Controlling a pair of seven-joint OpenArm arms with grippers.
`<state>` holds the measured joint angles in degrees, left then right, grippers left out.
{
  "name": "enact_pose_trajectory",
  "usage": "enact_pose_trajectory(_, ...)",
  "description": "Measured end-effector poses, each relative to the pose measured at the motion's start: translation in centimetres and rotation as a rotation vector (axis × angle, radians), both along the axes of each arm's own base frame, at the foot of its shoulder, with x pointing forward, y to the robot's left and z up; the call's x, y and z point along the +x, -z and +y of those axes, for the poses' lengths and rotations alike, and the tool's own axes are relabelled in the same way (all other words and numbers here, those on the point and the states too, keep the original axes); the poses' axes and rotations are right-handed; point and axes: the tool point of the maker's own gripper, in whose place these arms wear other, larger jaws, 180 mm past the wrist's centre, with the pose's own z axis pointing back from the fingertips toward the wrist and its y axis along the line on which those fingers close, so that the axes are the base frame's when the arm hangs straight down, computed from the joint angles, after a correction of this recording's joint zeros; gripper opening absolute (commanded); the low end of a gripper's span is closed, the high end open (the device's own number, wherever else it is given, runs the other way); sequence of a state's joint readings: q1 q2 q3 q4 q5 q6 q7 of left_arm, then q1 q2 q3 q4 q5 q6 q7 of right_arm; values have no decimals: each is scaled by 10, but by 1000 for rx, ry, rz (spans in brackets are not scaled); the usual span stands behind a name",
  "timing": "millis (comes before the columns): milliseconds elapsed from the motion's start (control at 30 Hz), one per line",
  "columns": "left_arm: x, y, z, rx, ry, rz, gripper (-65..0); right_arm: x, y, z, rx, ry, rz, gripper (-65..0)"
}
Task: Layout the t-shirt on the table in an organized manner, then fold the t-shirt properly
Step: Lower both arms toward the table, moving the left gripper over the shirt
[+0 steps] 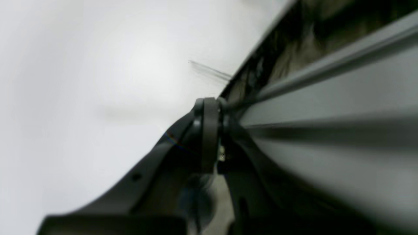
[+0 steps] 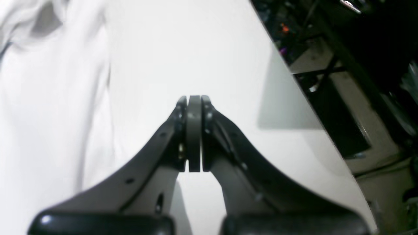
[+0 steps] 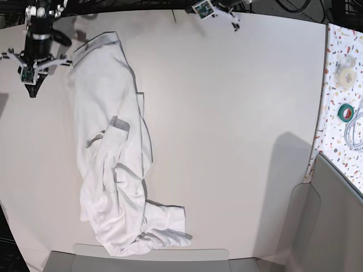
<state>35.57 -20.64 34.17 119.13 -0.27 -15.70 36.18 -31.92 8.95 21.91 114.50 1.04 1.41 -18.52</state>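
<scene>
The white t-shirt [image 3: 113, 158] lies crumpled in a long strip down the left side of the table [image 3: 227, 141], with grey inner hems showing. My right gripper [image 3: 32, 90] hovers just left of the shirt's upper end, apart from it. In the right wrist view this gripper [image 2: 194, 98] is shut with nothing between its fingers, over bare table [image 2: 196, 49], and the t-shirt [image 2: 49, 98] is off to its left. My left gripper [image 3: 234, 25] is at the table's far edge, far from the shirt. Seen from the left wrist, that gripper [image 1: 210, 101] is shut and empty beside the table [image 1: 98, 98] edge.
A speckled strip [image 3: 334, 153] along the right edge carries a clear tape roll [image 3: 346, 73], a green tape roll [image 3: 344, 111] and a white cable [image 3: 354, 130]. Grey panels stand at the front right [image 3: 334, 226] and along the front edge [image 3: 136, 260]. A metal rail [image 1: 326, 65] runs beside the left gripper.
</scene>
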Motion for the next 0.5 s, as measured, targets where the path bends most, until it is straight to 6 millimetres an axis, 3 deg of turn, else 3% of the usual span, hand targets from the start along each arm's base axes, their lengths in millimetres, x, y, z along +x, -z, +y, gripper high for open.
enact_pose_trajectory(100, -1, 14, 5, 133, 18, 139, -649, 17, -8, -18, 14, 72, -4, -650)
enact_pose_trajectory(133, 7, 30, 21, 310, 20, 170, -649, 22, -12, -19, 5, 57, -13, -650)
enact_pose_trajectory(167, -13, 45, 36, 495, 22, 385, -649, 24, -17, -19, -2, 39, -25, -650)
enact_pose_trajectory(200, -2, 42, 46, 558, -50, 392, -649, 25, -18, -17, -3, 19, -27, -650)
enact_pose_trajectory(267, 1, 36, 33, 457, -20, 403, -649, 24, -11, -21, -5, 2, 29, -650)
enact_pose_trajectory(433, -5, 36, 34, 401, -60, 452, -649, 26, -28, -29, -5, 1, -32, -650)
enact_pose_trajectory(500, -5, 36, 33, 395, -58, 447, -649, 20, -32, -42, -27, 37, -32, -650)
